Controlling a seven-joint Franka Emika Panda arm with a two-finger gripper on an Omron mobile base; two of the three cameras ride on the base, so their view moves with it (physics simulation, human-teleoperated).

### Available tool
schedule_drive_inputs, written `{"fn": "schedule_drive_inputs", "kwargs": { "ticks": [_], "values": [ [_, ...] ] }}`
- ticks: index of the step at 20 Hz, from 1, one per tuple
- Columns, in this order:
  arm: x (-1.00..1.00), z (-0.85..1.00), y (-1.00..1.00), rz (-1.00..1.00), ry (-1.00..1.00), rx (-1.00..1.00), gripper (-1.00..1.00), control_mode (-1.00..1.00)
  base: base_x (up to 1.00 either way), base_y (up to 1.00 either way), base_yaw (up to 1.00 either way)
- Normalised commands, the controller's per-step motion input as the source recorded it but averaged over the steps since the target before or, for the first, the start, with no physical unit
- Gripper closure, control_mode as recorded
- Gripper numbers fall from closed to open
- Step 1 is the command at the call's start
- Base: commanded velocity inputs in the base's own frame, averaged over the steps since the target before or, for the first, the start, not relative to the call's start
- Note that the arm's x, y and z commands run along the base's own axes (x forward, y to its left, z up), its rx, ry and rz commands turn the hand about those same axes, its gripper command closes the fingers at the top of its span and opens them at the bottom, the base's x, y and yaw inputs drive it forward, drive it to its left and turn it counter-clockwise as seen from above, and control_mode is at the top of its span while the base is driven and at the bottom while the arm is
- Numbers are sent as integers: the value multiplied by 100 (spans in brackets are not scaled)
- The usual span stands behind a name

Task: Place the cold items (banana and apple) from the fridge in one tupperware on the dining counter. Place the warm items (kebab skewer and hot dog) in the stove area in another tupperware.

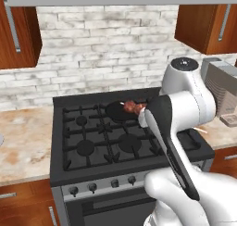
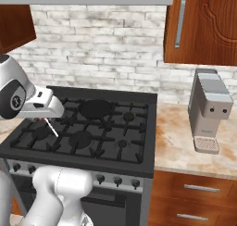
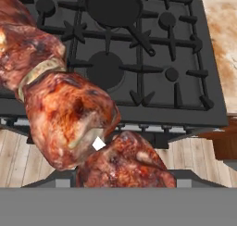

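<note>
One kebab skewer (image 3: 69,114) in the part-open hand (image 1: 144,113), its stick (image 2: 50,126) over the stove area (image 2: 92,128).

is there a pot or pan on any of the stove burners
Yes, a black frying pan is on a back burner, and the kebab skewer is lifted above the stove.

Kebab skewer (image 3: 69,123), thin pale stick with glossy reddish-brown meat chunks: lifted above black gas range (image 1: 106,141), stick slanting down over grates; chunks loom close in hand view.

White brick wall (image 1: 106,44), wooden cabinets (image 2: 203,26).
</note>
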Motion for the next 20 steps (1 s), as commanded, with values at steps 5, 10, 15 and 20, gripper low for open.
{"fn": "schedule_drive_inputs", "kwargs": {
  "ticks": [5, 10, 15, 20],
  "values": [
    [0, 0, 1, 0, 0, 0, 100, -100, 0, 0, 0],
    [-3, 0, 0, 0, 0, 0, 100, 100, -26, 0, -9],
    [0, 0, 0, 0, 0, 0, 100, 100, -53, 0, -66],
    [0, 0, 0, 0, 0, 0, 100, 100, -64, 6, -100]
  ]
}}
